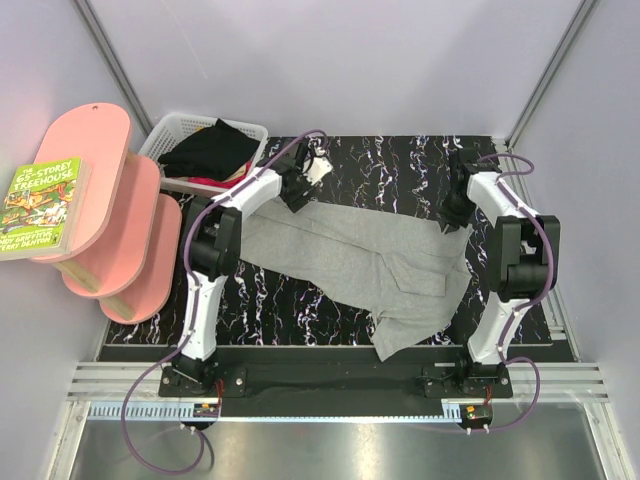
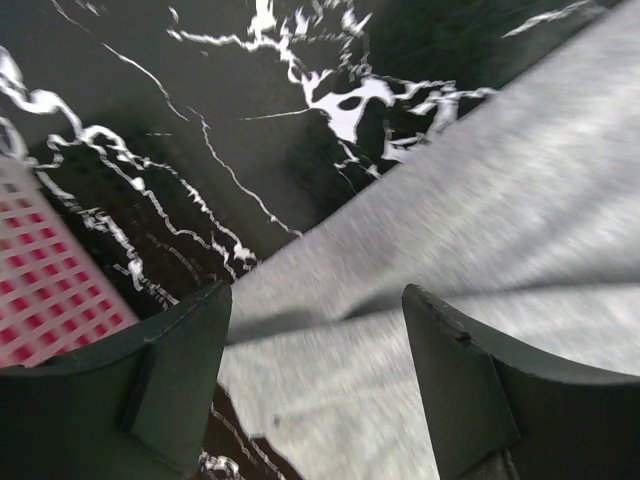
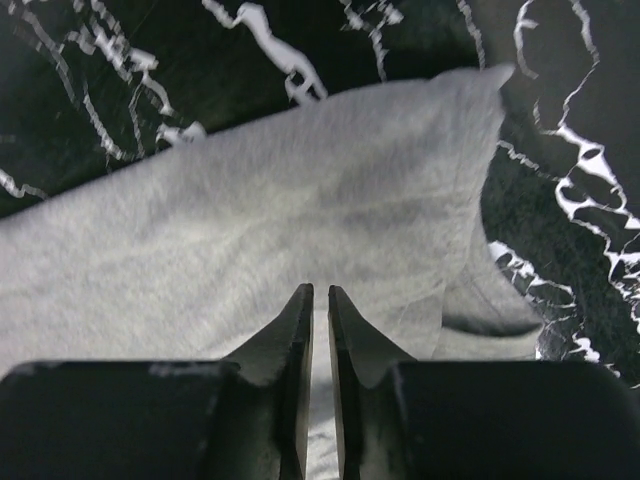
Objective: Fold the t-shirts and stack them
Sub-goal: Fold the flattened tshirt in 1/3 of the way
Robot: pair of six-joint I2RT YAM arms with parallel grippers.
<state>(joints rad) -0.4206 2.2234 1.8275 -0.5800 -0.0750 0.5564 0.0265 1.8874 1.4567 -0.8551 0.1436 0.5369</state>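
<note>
The light heather-grey t-shirt (image 1: 370, 255) lies spread and rumpled across the black marble table (image 1: 400, 165). My left gripper (image 1: 298, 192) is at the shirt's far left corner. In the left wrist view (image 2: 318, 295) its jaws stand wide open over the grey cloth (image 2: 480, 200). My right gripper (image 1: 455, 212) is at the far right corner. In the right wrist view (image 3: 320, 290) its jaws are nearly shut, with a thin strip of grey cloth (image 3: 280, 200) showing in the gap. The black t-shirt (image 1: 210, 150) lies bunched in the white lattice basket (image 1: 180, 122).
The basket stands at the table's far left corner, and its lattice shows at the left of the left wrist view (image 2: 50, 290). A pink tiered shelf (image 1: 110, 200) holding a green book (image 1: 42, 205) stands left of the table. Grey walls close in on three sides.
</note>
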